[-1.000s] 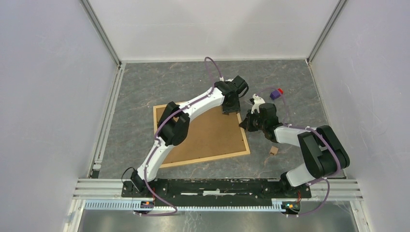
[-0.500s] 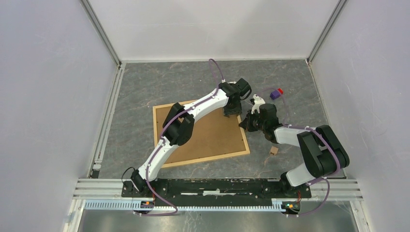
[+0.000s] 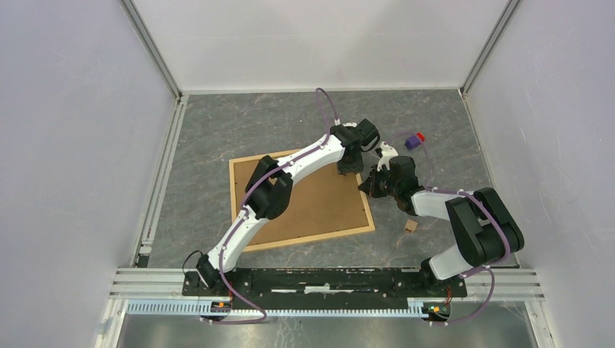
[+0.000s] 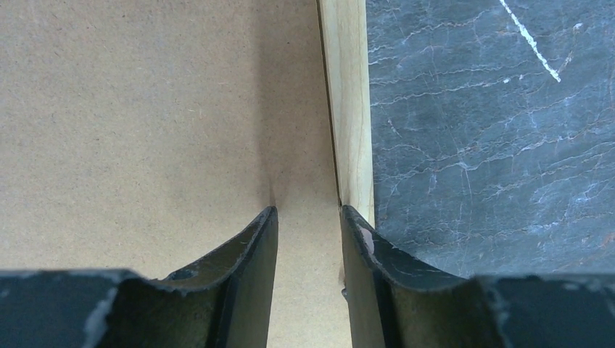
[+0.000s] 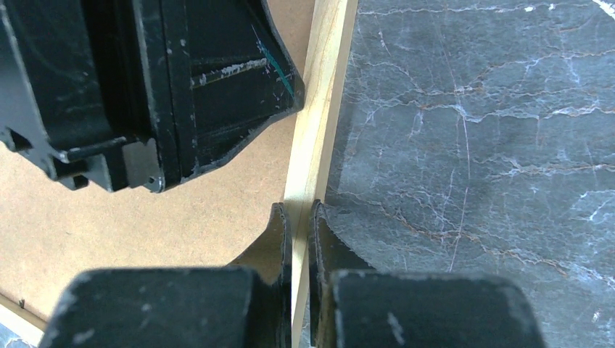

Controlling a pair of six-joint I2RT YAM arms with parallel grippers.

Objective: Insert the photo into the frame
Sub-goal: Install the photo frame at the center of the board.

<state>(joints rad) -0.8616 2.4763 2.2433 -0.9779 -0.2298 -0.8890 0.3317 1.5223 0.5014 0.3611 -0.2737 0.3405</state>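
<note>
the left gripper [image 4: 308, 214] stands about half open with nothing between its jaws. its tips are down at the far right part of the frame [image 3: 312, 238], one finger [image 4: 254, 239] over the brown backing board [image 4: 145, 109] and the other at the seam where the board meets the light wood strip [image 4: 348, 109]. whether they press on the surface i cannot tell. the right gripper [image 5: 299, 210] is pinched shut on that same strip, on the frame's right side just nearer the arms, and seems to steady it.

the frame lies flat, back side up, in the middle of the grey marbled table [image 4: 493, 145], turned a little out of square. its thin pale strips show no visible damage and the board sits flush inside them.

the photo shows in no view, so i cannot tell whether it is already under the board. the step in hand looks like work on the backing at this edge, either seating it or prising it. the next move calls for a careful fingertip along the seam while the right gripper holds the frame from sliding.
</note>
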